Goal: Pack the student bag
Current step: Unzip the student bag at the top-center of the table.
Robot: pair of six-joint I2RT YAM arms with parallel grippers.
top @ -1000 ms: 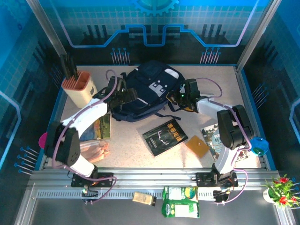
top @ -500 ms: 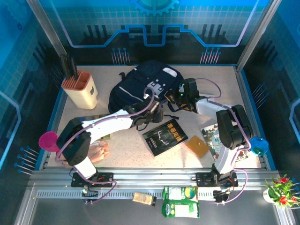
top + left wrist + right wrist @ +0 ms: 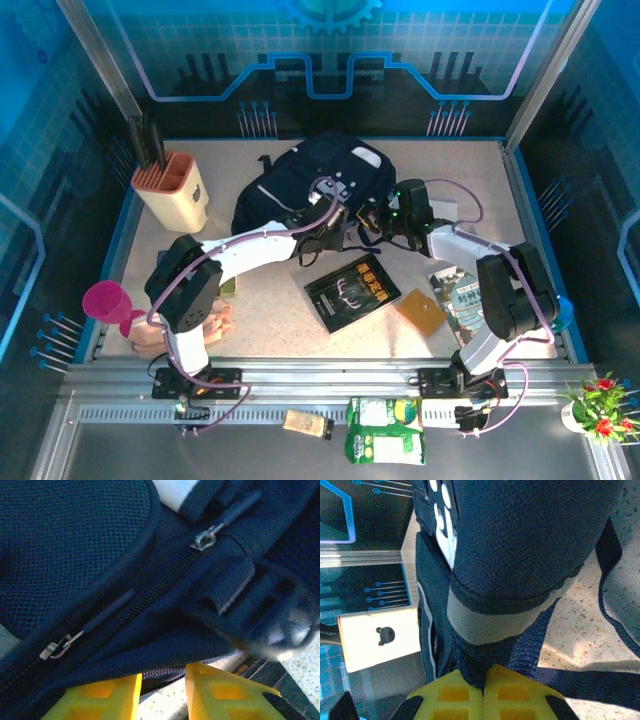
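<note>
Dark utensils are held upright in a beige holder at the worktop's far left. The bag is laid at the far middle, one of its zips open. Its near edge is met by the left claw, fingers narrowly parted around the hem; a grip cannot be told. Its right side is pinched by the right claw, fully closed on the fabric.

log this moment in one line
left pincer: jaws apart at student bag zipper edge | right pincer: shut on student bag fabric | black book: on table, unpacked
</note>
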